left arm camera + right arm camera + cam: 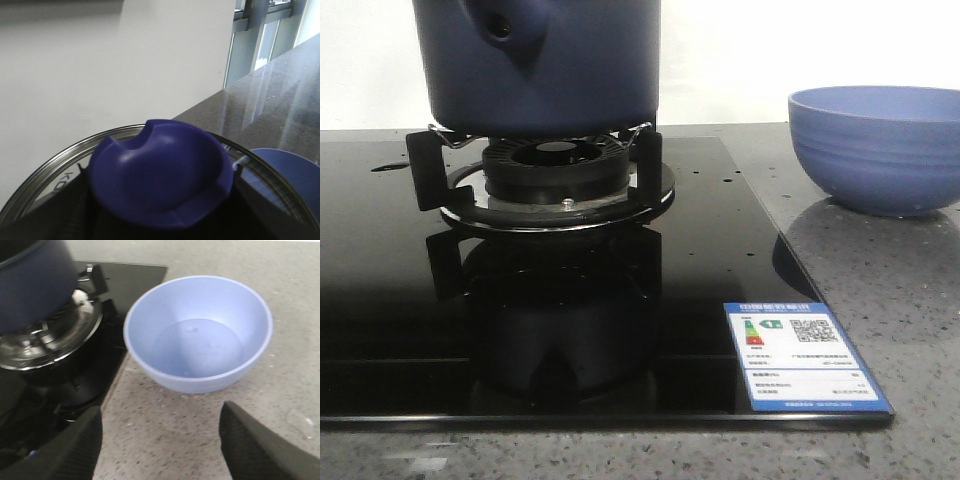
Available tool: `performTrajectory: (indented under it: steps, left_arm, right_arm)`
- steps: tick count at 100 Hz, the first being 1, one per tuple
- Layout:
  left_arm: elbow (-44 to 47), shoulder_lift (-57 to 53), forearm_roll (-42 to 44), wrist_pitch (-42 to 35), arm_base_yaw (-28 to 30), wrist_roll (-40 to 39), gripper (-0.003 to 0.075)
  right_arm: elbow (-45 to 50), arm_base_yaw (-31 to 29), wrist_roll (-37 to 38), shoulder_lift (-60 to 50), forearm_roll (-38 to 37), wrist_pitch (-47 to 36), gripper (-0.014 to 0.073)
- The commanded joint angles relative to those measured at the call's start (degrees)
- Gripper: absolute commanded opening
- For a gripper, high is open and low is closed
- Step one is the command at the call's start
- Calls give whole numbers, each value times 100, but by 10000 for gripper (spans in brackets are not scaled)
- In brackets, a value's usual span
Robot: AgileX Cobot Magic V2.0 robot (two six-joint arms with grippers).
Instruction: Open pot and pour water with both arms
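Note:
The dark navy pot [550, 70] stands on the gas burner [555, 175], its side handle with the round hole facing the front camera. In the right wrist view the pot [30, 285] shows no lid on its rim. My left gripper [160, 215] is shut on the blue knob [160, 170] of the pot's glass lid [45, 172], held up in the air with the wall behind it. My right gripper [160, 440] hangs open over the stone counter, just short of the light-blue bowl [197, 332], with nothing between its fingers [75, 450]. Neither gripper shows in the front view.
The light-blue bowl [880, 150] sits on the speckled counter right of the black glass hob [380, 300]. It seems to hold a little clear water. An energy label sticker [805, 355] lies on the hob's front right corner. The burner's metal supports stick out around the pot.

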Motion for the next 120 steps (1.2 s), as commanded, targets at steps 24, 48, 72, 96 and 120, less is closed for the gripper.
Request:
performTrajectory:
  steps: [24, 48, 72, 96, 120]
  left_arm:
    - [-265, -992, -99, 178, 1457, -81, 372]
    - [-265, -1306, 674, 240, 2151, -875, 372]
    - [-265, -1308, 1021, 273, 2151, -988, 371]
    - [-265, -1308, 1021, 273, 2151, -988, 371]
    - [-265, -1308, 1030, 222, 2151, -988, 371]
  right_arm:
    - [-1626, -812, 600, 1779, -593, 541, 449]
    - [-2815, -1376, 600, 3442, -558, 1406, 449]
    - [-3480, -1383, 580, 4754, -374, 1688, 449]
    - [-3578, -1383, 480, 5284, -291, 1882, 176]
    - [-3914, -1383, 96, 5239, 20, 2146, -63]
